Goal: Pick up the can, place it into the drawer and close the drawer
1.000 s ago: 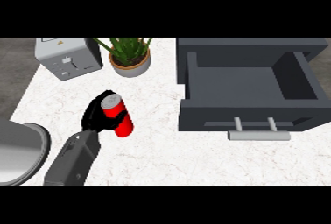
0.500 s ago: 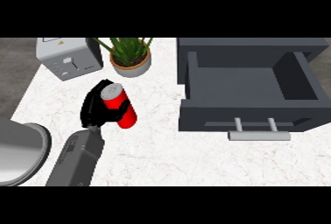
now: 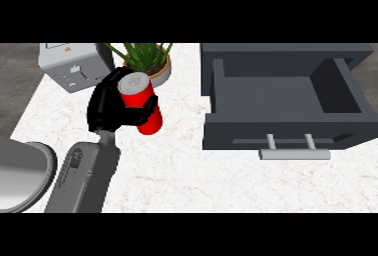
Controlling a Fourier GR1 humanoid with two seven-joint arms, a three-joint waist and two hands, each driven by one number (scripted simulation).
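The white counter (image 3: 221, 185) is lit brightly and evenly all over. The inside of the open drawer (image 3: 273, 95) is left darker. Soft shading is seen on the can (image 3: 151, 117) and on the round grey thing (image 3: 22, 175) at the left edge.

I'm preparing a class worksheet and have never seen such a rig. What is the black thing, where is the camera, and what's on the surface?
The camera sits at a humanoid robot's head and looks steeply down at a white kitchen counter. The grey forearm coming in from below ends in the robot's black left hand. Its fingers curl round a red can with a silver top. To the right is a dark grey drawer, pulled open, with nothing showing inside. At the back stand a toaster and a potted plant. The right hand is out of sight.
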